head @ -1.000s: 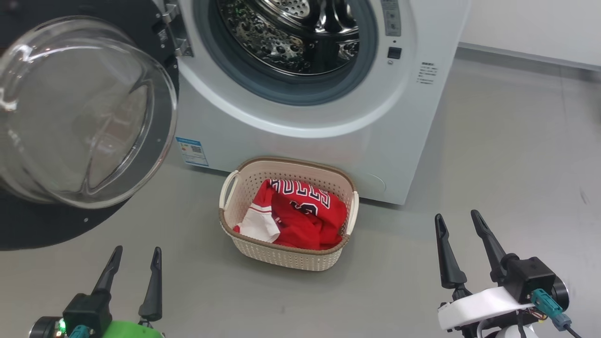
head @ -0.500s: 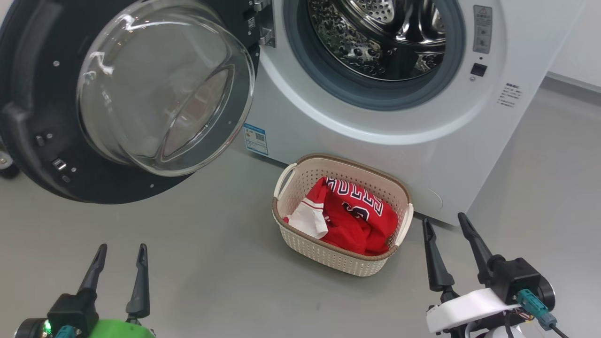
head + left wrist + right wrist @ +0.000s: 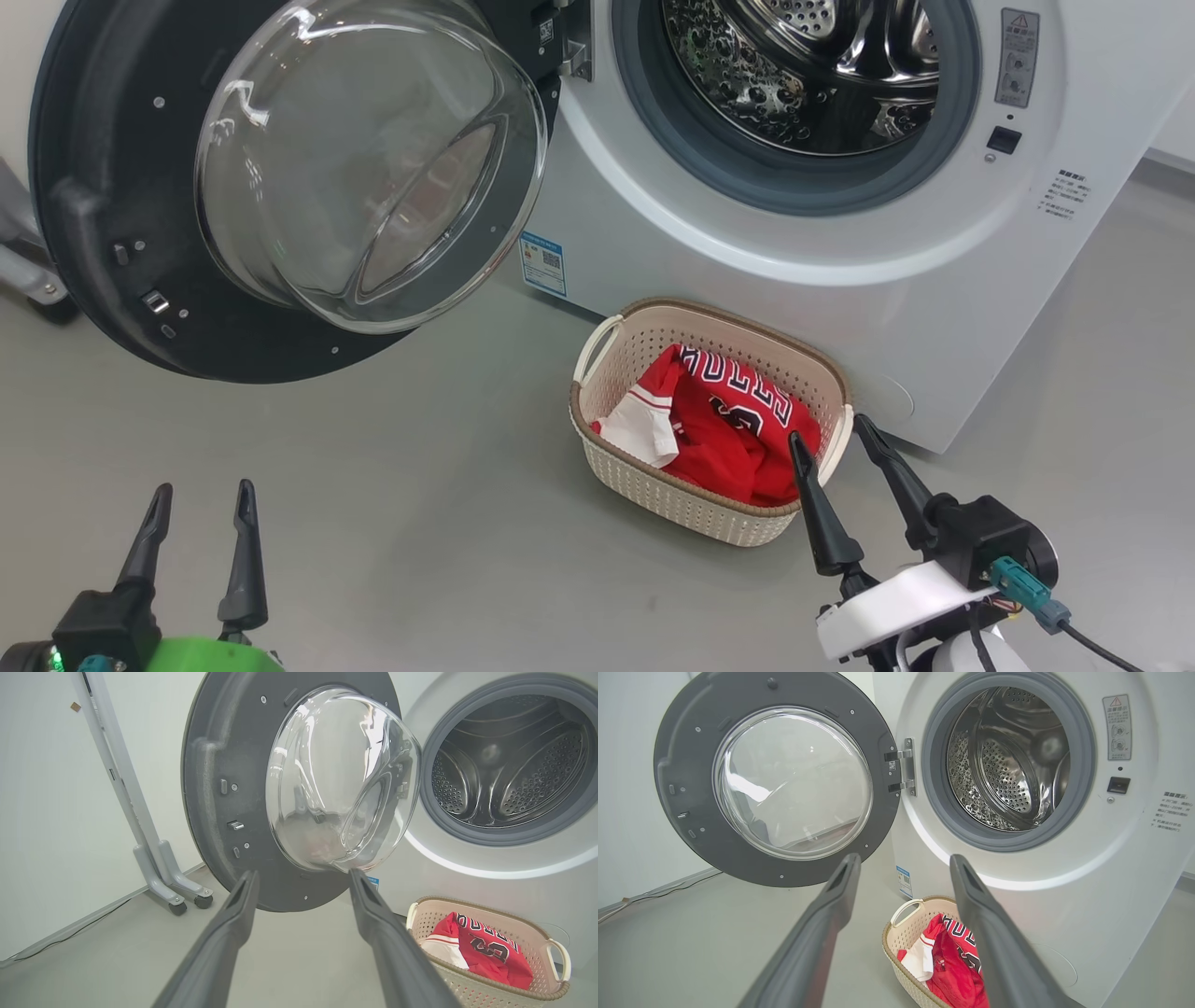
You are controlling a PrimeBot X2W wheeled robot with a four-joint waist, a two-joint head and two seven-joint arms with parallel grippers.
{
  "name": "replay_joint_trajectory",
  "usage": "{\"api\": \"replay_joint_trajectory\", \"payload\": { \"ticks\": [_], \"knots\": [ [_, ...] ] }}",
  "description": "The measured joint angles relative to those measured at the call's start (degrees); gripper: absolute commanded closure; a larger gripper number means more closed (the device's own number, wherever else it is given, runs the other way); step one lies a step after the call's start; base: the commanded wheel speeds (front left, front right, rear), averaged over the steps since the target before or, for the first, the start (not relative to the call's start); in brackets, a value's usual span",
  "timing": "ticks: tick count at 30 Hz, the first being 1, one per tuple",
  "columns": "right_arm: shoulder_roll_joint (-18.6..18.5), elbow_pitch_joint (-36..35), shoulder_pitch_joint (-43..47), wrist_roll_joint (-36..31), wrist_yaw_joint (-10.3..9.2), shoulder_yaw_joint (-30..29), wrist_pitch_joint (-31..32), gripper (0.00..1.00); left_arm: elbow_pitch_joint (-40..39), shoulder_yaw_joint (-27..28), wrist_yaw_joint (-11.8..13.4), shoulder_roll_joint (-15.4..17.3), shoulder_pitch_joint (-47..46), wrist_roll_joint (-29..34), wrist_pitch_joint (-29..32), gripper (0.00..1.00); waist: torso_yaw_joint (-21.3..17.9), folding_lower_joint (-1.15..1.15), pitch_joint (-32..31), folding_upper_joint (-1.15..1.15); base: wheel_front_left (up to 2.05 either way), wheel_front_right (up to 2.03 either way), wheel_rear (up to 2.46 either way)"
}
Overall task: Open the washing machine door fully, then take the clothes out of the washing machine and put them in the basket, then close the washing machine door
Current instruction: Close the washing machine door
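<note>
The clothes (image 3: 728, 439) lie in the basket (image 3: 681, 499) at six o'clock under the washing machine (image 3: 747, 280), handy for drops; its door (image 3: 103, 215) gapes at nine, our left gripper (image 3: 204, 485) and right gripper (image 3: 827, 427) spread empty before closing.

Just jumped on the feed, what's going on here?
Nothing is being handled at this moment. The washing machine door stands wide open, the drum looks empty as far as it shows, and the red clothes lie in the basket on the floor in front of the washing machine. The left hand hangs open and empty below the door; the right hand, also open and empty, is by the basket's right end. Closing the door is what's left.
</note>
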Motion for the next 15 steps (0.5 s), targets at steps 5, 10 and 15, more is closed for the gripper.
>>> {"api": "replay_joint_trajectory", "payload": {
  "ticks": [5, 10, 15],
  "knots": [
    [-0.01, 0.44, -0.57, 0.01, 0.0, 0.11, 0.0, 0.0, -0.36, 0.2, 0.04, -0.02, 0.22, 0.0, 0.0, 0.0, 0.06, 0.0, 0.07, 0.0, 0.0, 0.0, 0.0],
    [-0.03, 1.0, -0.65, 0.01, 0.0, 0.16, 0.0, 0.0, -0.45, 0.33, 0.04, -0.03, 0.29, -0.07, 0.0, 0.0, 0.01, 0.0, 0.02, 0.0, 0.0, 0.0, 0.0],
    [-0.04, 1.31, -0.68, 0.05, -0.02, -0.04, 0.0, 0.0, -0.45, 0.27, 0.04, -0.05, 0.34, -0.07, 0.0, 0.0, -0.14, 0.0, -0.17, 0.0, 0.0, 0.0, 0.0]
  ]
}}
